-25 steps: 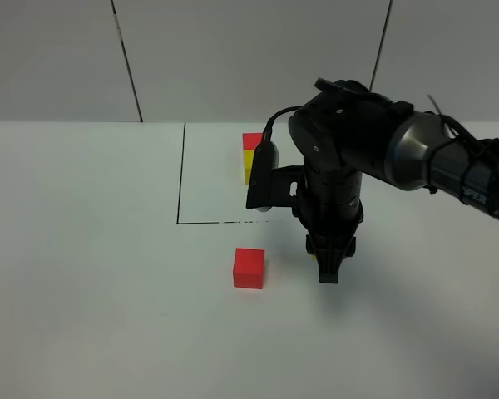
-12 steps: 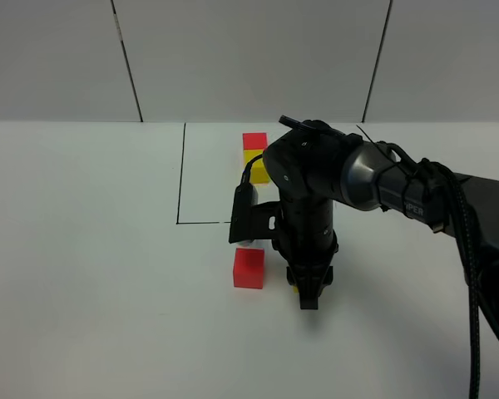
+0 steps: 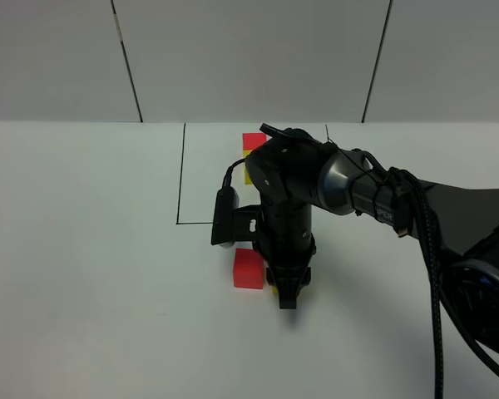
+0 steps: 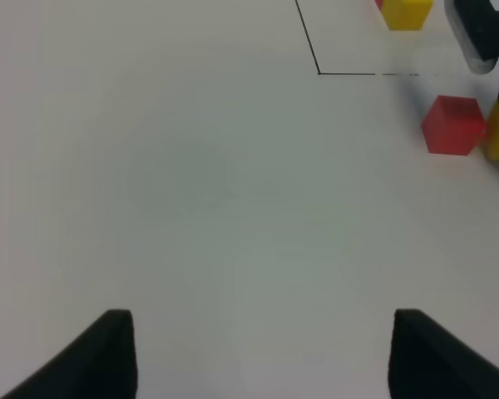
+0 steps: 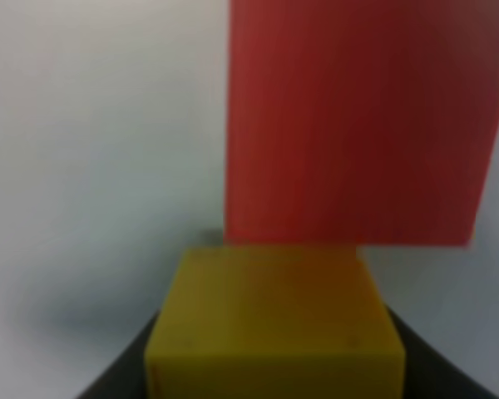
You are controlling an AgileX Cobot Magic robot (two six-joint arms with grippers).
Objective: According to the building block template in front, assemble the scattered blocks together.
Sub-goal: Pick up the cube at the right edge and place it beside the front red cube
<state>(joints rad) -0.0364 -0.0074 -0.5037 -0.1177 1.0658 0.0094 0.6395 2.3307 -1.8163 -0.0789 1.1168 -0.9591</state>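
Right arm (image 3: 449,204) black, with glossy rounded joint housings and one grey metal segment (image 3: 339,184); faint white lettering (image 3: 386,211) beside it, too small to read. Black cables (image 3: 424,249) run bundled along the arm. Black camera module (image 3: 224,218) at the wrist, fed by a thin black lead (image 3: 231,171). Right gripper (image 3: 287,298) black, tapered. Left gripper (image 4: 270,353) — two matte black wedge fingertips (image 4: 108,353).

White table (image 3: 83,249), grey panelled wall (image 3: 249,58).
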